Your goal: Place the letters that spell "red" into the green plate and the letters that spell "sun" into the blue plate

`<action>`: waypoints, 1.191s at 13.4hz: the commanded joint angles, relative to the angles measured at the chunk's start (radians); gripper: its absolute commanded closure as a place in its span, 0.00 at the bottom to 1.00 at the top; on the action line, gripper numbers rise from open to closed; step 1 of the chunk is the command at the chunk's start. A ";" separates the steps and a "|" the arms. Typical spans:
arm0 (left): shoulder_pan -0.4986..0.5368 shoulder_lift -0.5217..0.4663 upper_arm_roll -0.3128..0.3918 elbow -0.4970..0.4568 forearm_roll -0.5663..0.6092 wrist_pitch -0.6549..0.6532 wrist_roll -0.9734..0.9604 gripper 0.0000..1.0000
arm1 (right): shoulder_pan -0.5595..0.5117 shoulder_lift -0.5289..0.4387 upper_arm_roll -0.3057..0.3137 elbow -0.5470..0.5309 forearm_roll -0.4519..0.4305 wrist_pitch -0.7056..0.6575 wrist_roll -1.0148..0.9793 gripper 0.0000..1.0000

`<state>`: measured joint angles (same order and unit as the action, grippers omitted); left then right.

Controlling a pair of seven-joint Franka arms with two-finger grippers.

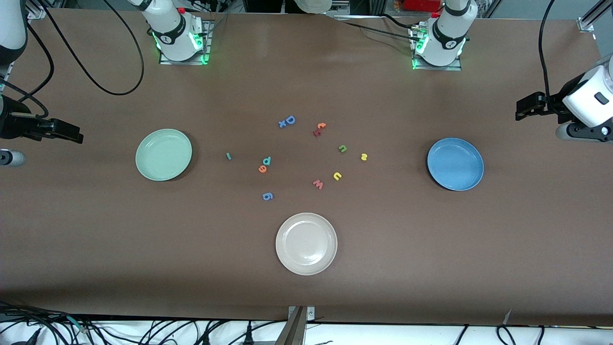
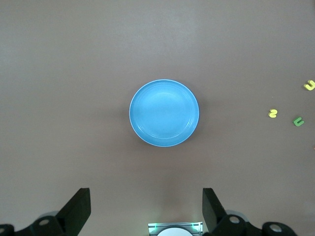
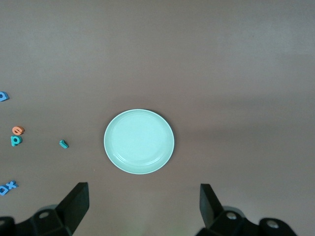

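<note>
The green plate (image 1: 163,154) (image 3: 139,141) lies toward the right arm's end, the blue plate (image 1: 455,164) (image 2: 164,113) toward the left arm's end. Between them lie the teal r (image 1: 228,155) (image 3: 63,144), teal d (image 1: 266,161) (image 3: 16,140), orange e (image 1: 262,168) (image 3: 18,131), green n (image 1: 342,148) (image 2: 298,121), yellow s (image 1: 364,156) (image 2: 273,113) and yellow u (image 1: 337,176) (image 2: 309,85). My right gripper (image 1: 76,135) (image 3: 143,189) hangs open and empty over the table's end by the green plate. My left gripper (image 1: 519,112) (image 2: 146,196) hangs open and empty by the blue plate.
A cream plate (image 1: 306,243) sits nearer the front camera than the letters. Other letters lie among them: blue D (image 1: 289,120), blue x (image 1: 282,124), orange t (image 1: 321,126), red w (image 1: 318,184), blue g (image 1: 267,196). Cables trail near the arm bases.
</note>
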<state>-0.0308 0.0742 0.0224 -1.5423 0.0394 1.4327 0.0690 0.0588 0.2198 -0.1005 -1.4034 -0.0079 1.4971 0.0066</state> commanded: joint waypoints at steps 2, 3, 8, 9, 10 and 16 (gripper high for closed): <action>0.006 -0.002 -0.001 -0.004 -0.018 0.005 0.018 0.00 | -0.005 -0.007 0.004 -0.008 0.014 0.003 -0.004 0.01; 0.006 -0.002 -0.001 -0.004 -0.018 0.005 0.017 0.00 | -0.007 -0.007 0.004 -0.008 0.014 0.003 -0.004 0.01; 0.006 -0.002 -0.001 -0.001 -0.018 0.005 0.026 0.00 | -0.008 -0.007 0.002 -0.009 0.014 0.003 -0.002 0.01; 0.006 -0.002 -0.001 -0.001 -0.018 0.005 0.028 0.00 | -0.008 -0.008 0.002 -0.009 0.014 0.003 -0.002 0.01; 0.006 -0.002 -0.001 -0.001 -0.018 0.005 0.028 0.00 | -0.008 -0.008 0.002 -0.014 0.014 0.003 -0.002 0.01; 0.006 -0.002 0.001 -0.001 -0.018 0.006 0.028 0.00 | -0.008 -0.011 0.001 -0.022 0.014 0.006 -0.002 0.01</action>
<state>-0.0308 0.0744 0.0224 -1.5437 0.0394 1.4328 0.0715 0.0586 0.2198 -0.1026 -1.4122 -0.0079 1.4974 0.0066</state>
